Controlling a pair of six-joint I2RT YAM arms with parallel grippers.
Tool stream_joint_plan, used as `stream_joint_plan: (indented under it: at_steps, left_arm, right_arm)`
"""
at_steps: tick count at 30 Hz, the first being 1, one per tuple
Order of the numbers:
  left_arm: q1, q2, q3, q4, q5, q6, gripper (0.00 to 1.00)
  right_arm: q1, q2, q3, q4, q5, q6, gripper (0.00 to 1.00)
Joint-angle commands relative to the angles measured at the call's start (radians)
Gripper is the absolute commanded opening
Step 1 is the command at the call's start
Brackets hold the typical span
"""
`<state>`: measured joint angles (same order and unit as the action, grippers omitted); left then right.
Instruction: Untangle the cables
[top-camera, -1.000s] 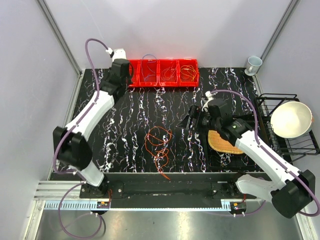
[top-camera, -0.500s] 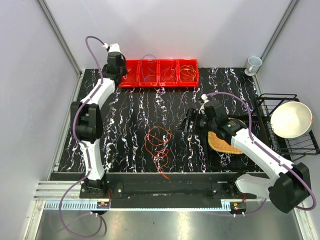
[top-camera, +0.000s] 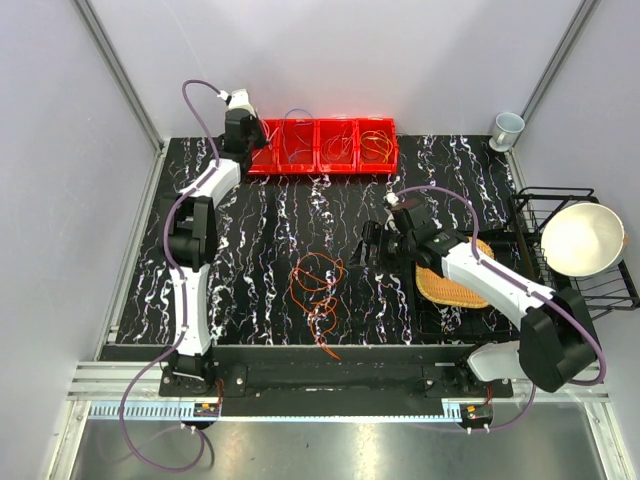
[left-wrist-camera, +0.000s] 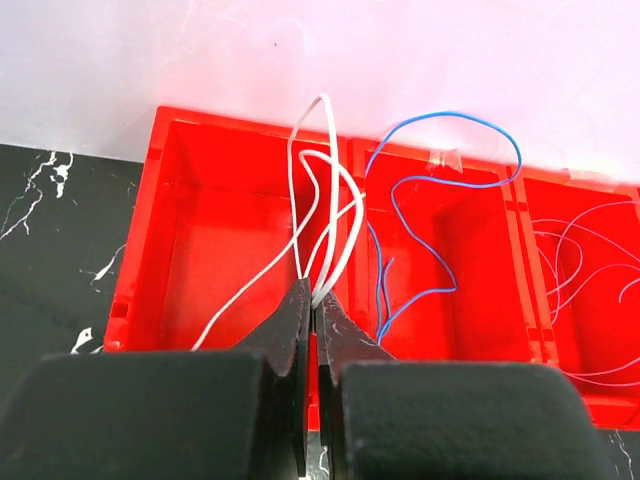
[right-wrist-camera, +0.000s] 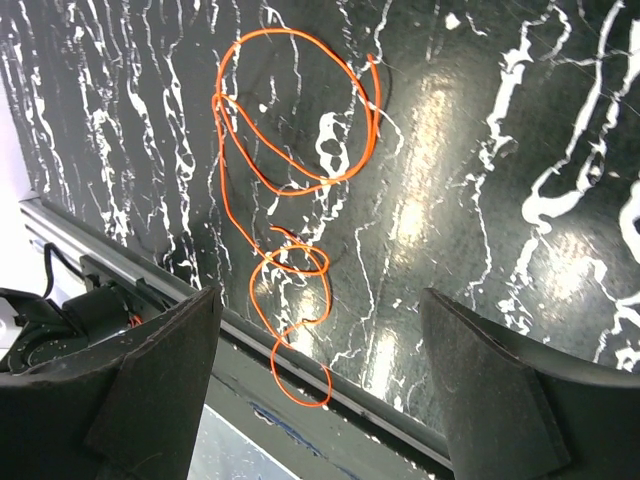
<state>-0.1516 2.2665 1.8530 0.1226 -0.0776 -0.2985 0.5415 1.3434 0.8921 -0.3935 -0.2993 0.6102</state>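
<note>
The left claw (left-wrist-camera: 312, 300) is pinched shut on a thin white cable (left-wrist-camera: 325, 200), way out at the far left of the table. It holds the cable right over the leftmost compartment of the red plastic bin tray (left-wrist-camera: 215, 250). My guess is that it grips low on the wire so the floppy loops stand up above the fingers and clear the bin walls. One loose end trails down toward the near left corner of that compartment.

The next compartment to the right already has a thin blue cable (left-wrist-camera: 445, 185) in it, so it looks like one colour per slot, and white gets the empty one. To me this step is the drop-off.

The right claw (right-wrist-camera: 320, 330) hangs wide open with nothing in it, above the loose orange cable tangle (right-wrist-camera: 290, 258) on the black marbled tabletop (right-wrist-camera: 480, 150), toward the near edge. That tangle is a big loop with smaller loops crossing below it. I can't tell if it's one strand or several. The open fingers straddle it from above, probably lined up for the next grab.
</note>
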Motion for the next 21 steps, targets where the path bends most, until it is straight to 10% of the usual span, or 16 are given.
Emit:
stream_joint_plan:
  at_steps: [1,4,21]
  left_arm:
    - [0.003,0.001,0.052,0.086,-0.007,0.009,0.25]
    - [0.003,-0.025,0.069,0.003,-0.143,-0.036,0.98]
    - [-0.166,-0.672,-0.317,-0.523,-0.222,-0.088,0.97]
  right_arm:
    - [0.003,0.014,0.038,0.077,-0.043,-0.006,0.85]
    - [0.002,0.022,0.039,0.084,-0.052,-0.001,0.85]
    - [0.003,-0.096,-0.031,0.047,-0.032,0.034,0.85]
